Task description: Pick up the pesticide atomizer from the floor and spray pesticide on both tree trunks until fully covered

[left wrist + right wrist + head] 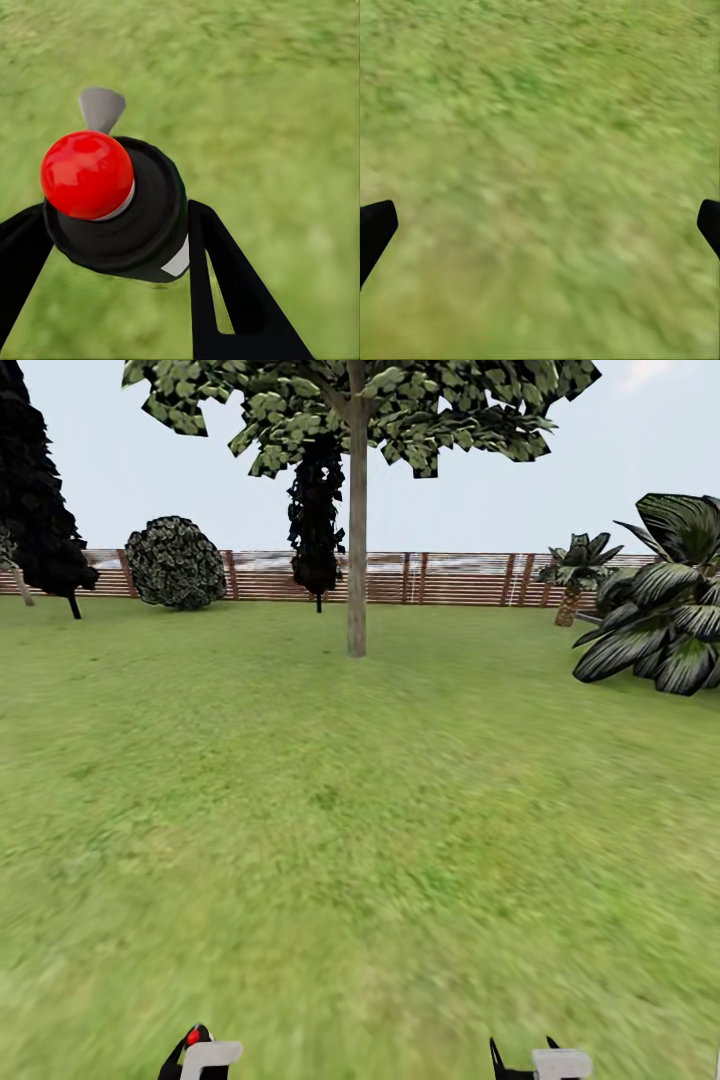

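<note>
Green lawn [300, 810] lies wide before the tree trunk [357, 560], so drive straight until near it, left gripper [112, 247] jaws clamped on the atomizer [112, 202], its nozzle probably forward, right gripper [540, 225] jaws wide, empty

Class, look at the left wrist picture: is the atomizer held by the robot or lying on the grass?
Held. The atomizer sits between the left end effector's black fingers, above the grass.
</note>
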### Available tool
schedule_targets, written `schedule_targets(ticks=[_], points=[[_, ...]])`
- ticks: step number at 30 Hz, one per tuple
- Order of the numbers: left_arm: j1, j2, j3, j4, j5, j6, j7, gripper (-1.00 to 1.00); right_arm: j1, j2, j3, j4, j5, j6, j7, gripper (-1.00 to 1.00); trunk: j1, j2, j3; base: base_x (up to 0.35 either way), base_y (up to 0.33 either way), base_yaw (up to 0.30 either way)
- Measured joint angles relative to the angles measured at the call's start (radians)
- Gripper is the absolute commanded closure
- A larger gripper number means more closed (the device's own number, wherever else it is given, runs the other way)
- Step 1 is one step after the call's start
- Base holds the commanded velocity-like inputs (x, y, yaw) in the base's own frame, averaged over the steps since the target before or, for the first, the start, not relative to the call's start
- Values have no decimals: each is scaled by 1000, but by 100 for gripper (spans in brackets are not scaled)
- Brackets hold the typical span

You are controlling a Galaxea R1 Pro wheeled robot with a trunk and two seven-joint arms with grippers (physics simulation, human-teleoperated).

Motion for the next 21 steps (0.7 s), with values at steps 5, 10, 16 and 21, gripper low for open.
schedule_targets(ticks=[5, 10, 16, 21], points=[[0, 0, 0, 0, 0, 0, 0, 100, 0, 0, 0, 0, 0, 0, 0, -100, 0, 0, 0, 339, 0, 0], [0, 0, 0, 0, 0, 1, 0, 100, 0, 0, 0, 0, 0, 0, 0, -100, 0, 0, 0, 339, 0, 0], [0, 0, 0, 0, 0, 1, 0, 100, 0, 0, 0, 0, 0, 0, 0, -100, 0, 0, 0, 339, 0, 0], [0, 0, 0, 0, 0, 1, 0, 100, 0, 0, 0, 0, 0, 0, 0, -100, 0, 0, 0, 339, 0, 0]])
